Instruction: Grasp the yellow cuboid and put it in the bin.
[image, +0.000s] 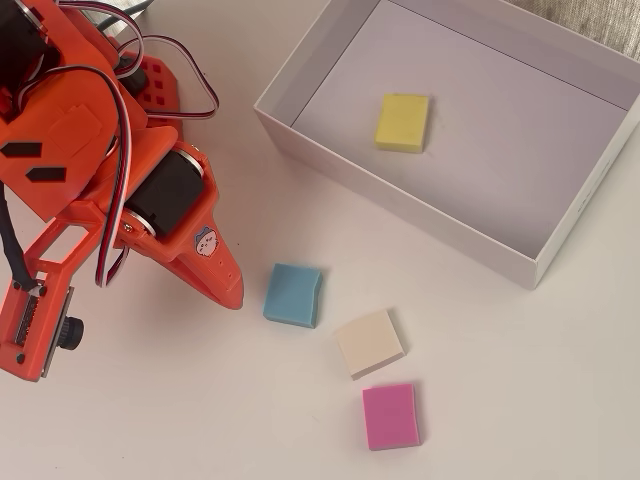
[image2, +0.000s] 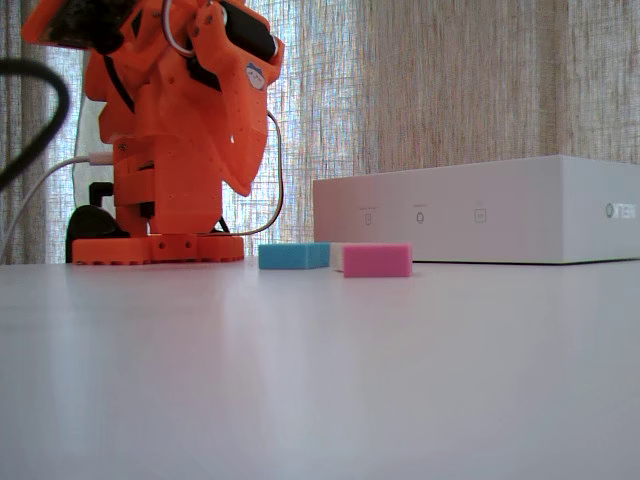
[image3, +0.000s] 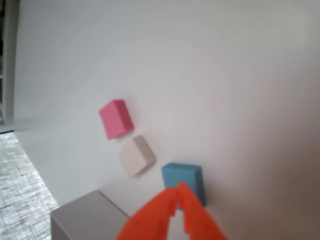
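- In the overhead view the orange robot arm (image: 110, 180) fills the left side, folded up above the white table (image: 180, 420).
- Its gripper (image: 232, 293) points down and to the right, with the tip just left of the blue block (image: 294, 294), not touching it.
- In the wrist view the gripper (image3: 177, 192) comes up from the bottom edge. Its two orange fingers (image3: 162, 210) are pressed together at the tips, with nothing between them.
- The blue block (image3: 183, 180) sits right behind those tips in that view.
- Next, going right in the overhead view, comes the cream block (image: 368, 342), and just below it the pink block (image: 390, 416). They are close but I see a small gap between them.
- In the wrist view the cream block (image3: 136, 155) and the pink block (image3: 116, 118) lie up and to the left of the blue one.
- The big white box (image: 400, 195) is at the top right of the overhead view. The yellow block (image: 403, 122) lies flat on its pale floor, near the left wall, well away from the gripper.
- From the fixed side view the arm (image2: 175, 130) stands at the left. The blue block (image2: 293, 256) and pink block (image2: 376, 260) lie in front of the white box (image2: 480, 210) on the right. The yellow block is hidden inside the box there.
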